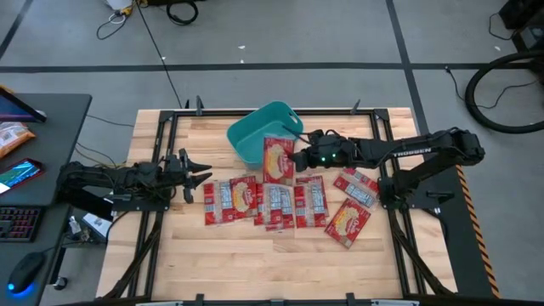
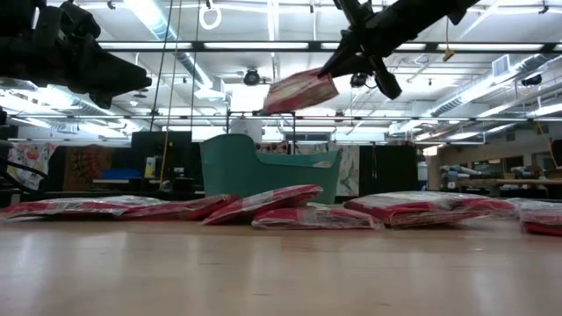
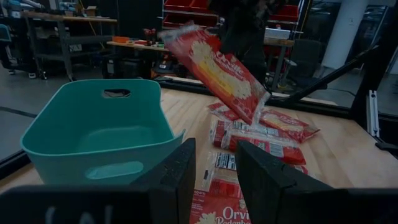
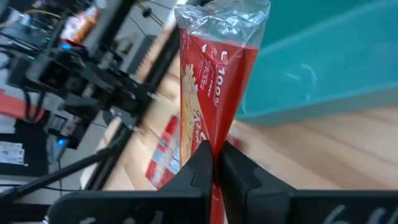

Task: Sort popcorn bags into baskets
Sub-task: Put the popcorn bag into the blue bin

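Observation:
A teal basket (image 1: 259, 132) stands at the table's far middle, also seen in the low view (image 2: 263, 167) and the left wrist view (image 3: 93, 130). My right gripper (image 1: 297, 158) is shut on one red popcorn bag (image 1: 278, 160), held in the air beside the basket's near right side (image 2: 300, 90). Several more popcorn bags (image 1: 255, 201) lie flat on the table in front of the basket, two of them farther right (image 1: 350, 223). My left gripper (image 1: 201, 174) waits open at the table's left, pointing level toward the bags (image 3: 214, 180). My right gripper pinches the popcorn bag's edge nearest it (image 4: 210, 144) between its two fingers (image 4: 239, 171). It comes from the table's right, slanting a little downward. The bag reaches out beyond the fingertips, tilted and clear of the table, its clear crimped end (image 4: 227, 18) farthest from the fingers.
The black frame rails (image 1: 161, 136) border the wooden table top. A dark desk to the left holds an orange-and-white snack packet (image 1: 13, 136), a keyboard and a mouse (image 1: 24, 270). Bare wood lies along the table's near edge (image 1: 272, 263).

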`<state>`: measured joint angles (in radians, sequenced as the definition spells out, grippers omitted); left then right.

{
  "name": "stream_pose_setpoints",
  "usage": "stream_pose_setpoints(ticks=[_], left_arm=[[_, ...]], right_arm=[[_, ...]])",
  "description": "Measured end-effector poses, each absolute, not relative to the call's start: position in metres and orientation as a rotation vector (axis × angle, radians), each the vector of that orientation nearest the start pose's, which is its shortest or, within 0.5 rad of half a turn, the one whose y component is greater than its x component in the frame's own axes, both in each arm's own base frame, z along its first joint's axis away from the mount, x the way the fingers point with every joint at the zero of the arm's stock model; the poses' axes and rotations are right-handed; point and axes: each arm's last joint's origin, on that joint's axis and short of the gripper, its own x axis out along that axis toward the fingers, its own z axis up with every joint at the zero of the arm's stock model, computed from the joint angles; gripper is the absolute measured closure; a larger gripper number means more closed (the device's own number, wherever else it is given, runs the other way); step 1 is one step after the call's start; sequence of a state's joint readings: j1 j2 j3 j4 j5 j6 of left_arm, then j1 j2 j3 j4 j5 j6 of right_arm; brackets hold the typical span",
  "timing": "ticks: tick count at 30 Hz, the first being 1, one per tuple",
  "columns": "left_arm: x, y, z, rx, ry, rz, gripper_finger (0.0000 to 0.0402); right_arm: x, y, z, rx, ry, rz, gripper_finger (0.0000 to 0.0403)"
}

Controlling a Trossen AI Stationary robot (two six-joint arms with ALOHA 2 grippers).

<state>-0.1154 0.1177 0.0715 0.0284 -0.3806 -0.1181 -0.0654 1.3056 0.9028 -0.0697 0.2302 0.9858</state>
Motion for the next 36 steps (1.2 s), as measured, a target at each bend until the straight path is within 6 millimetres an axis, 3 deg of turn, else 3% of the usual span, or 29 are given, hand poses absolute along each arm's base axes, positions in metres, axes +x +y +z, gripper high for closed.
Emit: stream_pose_setpoints(ticks=[9,25,31,36], left_arm=[[0.101,-0.001,0.181,-0.113,0.004,0.266,0.0283],[0.101,-0.001,0.181,-0.113,0.004,0.266,0.0283],[0.101,-0.001,0.181,-0.113,0.004,0.266,0.0283],[0.101,-0.001,0.181,-0.114,0.004,0.266,0.0283]], right_arm=[[0.286,-0.039,0.282,0.853,0.200,-0.485,0.0385],[0.283,-0.064,0.288,0.730,0.093,-0.637,0.0385],[0.281,-0.065,0.284,0.689,0.060,-0.742,0.0385],[0.291,-0.061,0.269,0.728,-0.035,-0.837,0.0385]])
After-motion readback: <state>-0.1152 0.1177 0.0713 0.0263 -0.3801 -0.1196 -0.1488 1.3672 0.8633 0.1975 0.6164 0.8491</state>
